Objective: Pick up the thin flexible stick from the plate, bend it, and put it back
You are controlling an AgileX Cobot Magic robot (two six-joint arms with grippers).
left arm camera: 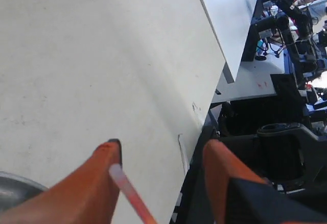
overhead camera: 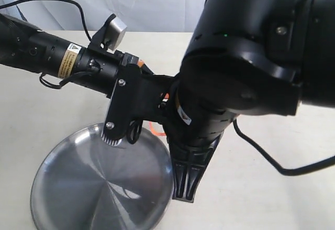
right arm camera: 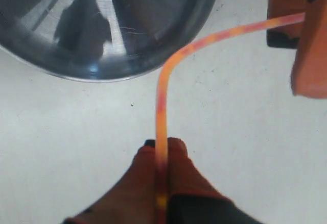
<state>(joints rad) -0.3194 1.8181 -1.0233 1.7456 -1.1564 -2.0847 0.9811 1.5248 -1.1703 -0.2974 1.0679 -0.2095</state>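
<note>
Right gripper [right arm camera: 162, 147]: closed on one end of the stick [right arm camera: 161, 96]. I see the stick bent in a rounded elbow, off the plate [right arm camera: 102, 71], just beside its rim and over the counter [right arm camera: 66, 142].

Left gripper [left arm camera: 164, 147]: jaws wide apart. The stick's pale tip lies against one pad, unclamped.

Exterior view: the plate sits in the lower left of the frame. A short orange stretch of stick shows at centre, between the arms.
</note>
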